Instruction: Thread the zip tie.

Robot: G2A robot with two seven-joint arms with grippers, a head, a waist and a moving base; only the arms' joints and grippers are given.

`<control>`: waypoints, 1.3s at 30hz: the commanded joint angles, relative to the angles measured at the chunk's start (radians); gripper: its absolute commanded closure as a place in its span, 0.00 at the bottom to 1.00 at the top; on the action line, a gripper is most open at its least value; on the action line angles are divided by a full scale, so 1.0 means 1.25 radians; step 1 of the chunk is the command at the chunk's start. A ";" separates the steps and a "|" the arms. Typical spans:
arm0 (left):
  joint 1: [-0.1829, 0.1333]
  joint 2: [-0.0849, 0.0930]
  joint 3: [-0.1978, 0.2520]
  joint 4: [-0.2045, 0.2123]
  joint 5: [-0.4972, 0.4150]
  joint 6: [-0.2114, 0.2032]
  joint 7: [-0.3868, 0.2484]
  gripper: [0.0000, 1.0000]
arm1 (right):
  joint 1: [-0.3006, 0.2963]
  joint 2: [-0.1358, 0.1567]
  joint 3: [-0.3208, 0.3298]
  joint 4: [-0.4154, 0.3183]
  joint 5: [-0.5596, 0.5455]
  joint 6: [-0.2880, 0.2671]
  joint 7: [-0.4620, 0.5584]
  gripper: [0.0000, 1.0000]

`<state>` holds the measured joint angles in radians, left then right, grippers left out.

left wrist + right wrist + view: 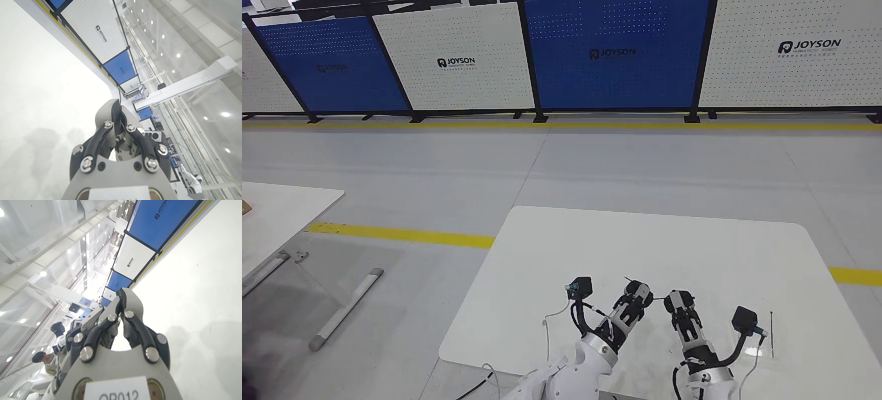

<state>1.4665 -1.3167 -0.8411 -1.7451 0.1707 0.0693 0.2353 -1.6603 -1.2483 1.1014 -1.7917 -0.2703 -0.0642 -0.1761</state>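
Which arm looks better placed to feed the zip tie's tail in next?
Left, probably: the left gripper is shut on the zip tie, its thin tail jutting free beyond it, while the right gripper pinches only a short black end.

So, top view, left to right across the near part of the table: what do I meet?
Left gripper, pinching a zip tie → right gripper → thin black strip lying on the white table.

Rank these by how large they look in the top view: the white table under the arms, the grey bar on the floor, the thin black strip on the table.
1. white table
2. grey bar
3. thin black strip
The bar lies farther from the camera, so its true size is unsure.
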 commanded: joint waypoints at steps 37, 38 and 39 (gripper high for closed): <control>-0.005 -0.017 -0.005 0.008 -0.044 -0.016 0.016 1.00 | -0.010 -0.014 0.028 0.005 0.082 -0.041 -0.001 1.00; -0.005 -0.017 -0.007 0.006 -0.043 -0.013 0.013 1.00 | -0.011 -0.014 0.031 0.002 0.084 -0.041 0.004 1.00; -0.005 -0.017 -0.009 0.004 -0.041 -0.008 0.011 1.00 | -0.013 -0.014 0.034 0.000 0.082 -0.041 0.007 1.00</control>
<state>1.4601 -1.3377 -0.8496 -1.7375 0.1165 0.0527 0.2521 -1.6743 -1.2657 1.1402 -1.7889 -0.1666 -0.1157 -0.1715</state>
